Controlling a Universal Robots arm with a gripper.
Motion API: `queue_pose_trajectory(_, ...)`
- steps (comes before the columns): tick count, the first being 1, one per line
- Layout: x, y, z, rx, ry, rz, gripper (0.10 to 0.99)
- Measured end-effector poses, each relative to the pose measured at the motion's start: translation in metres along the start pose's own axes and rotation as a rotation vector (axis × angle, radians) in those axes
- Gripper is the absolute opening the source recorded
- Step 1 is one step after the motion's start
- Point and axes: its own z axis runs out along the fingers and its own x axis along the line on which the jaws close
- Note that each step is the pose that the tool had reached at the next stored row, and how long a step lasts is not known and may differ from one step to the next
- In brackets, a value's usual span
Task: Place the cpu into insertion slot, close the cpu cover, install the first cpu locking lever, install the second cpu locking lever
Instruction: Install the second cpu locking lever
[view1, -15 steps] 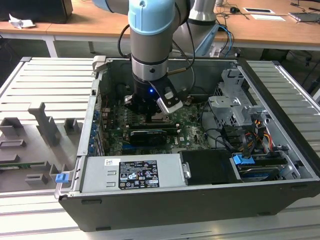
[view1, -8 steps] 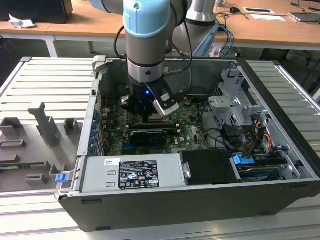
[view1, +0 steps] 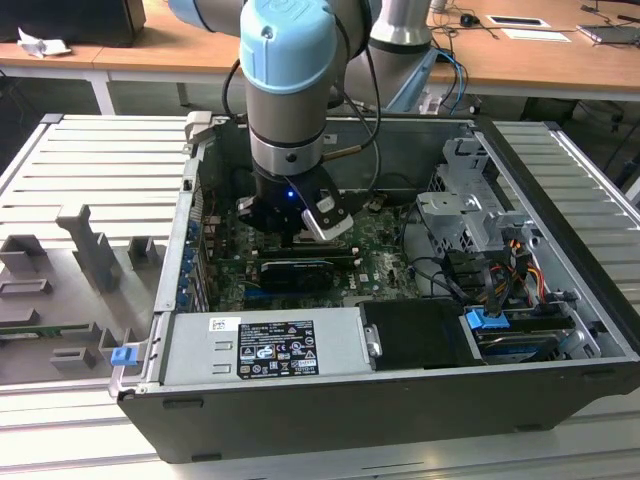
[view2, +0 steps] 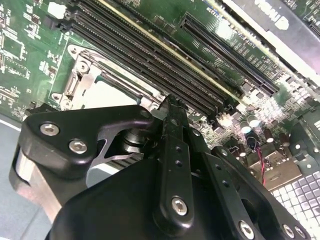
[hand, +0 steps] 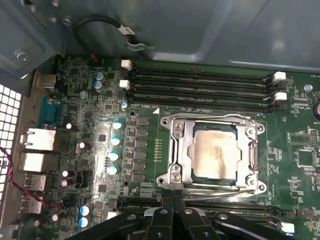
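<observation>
Silver-grey square cpu sits in black-rimmed insertion slot, thin silver cpu cover over it; my gripper beside the slot's edge.

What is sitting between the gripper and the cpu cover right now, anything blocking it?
Nothing visible. In the first wrist view the gripper has its fingertips together at the edge of the cpu cover, which lies flat over the cpu. Only bare green board and memory slots surround it.
</observation>
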Motion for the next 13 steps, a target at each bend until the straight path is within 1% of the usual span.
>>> queue_pose_trajectory(1, 0.0021, -0.0005, 0.0009, -0.007, -0.0004, -0.002, 0.106)
queue_pose_trajectory(3, 0.0045, -0.0008, 0.0031, -0.011, -0.0026, -0.003, 0.106)
queue_pose_trajectory(5, 0.005, -0.0016, 0.0071, -0.014, -0.0033, -0.004, 0.106)
queue_pose_trajectory(7, 0.0051, -0.002, 0.0094, -0.017, -0.0036, -0.004, 0.106)
queue_pose_trajectory(9, 0.0052, -0.0027, 0.0128, -0.023, -0.0046, -0.005, 0.106)
queue_pose_trajectory(11, 0.0053, -0.0031, 0.0139, -0.027, -0.0047, -0.006, 0.106)
queue_pose_trajectory(13, 0.0053, -0.0032, 0.0154, -0.039, -0.0061, -0.007, 0.106)
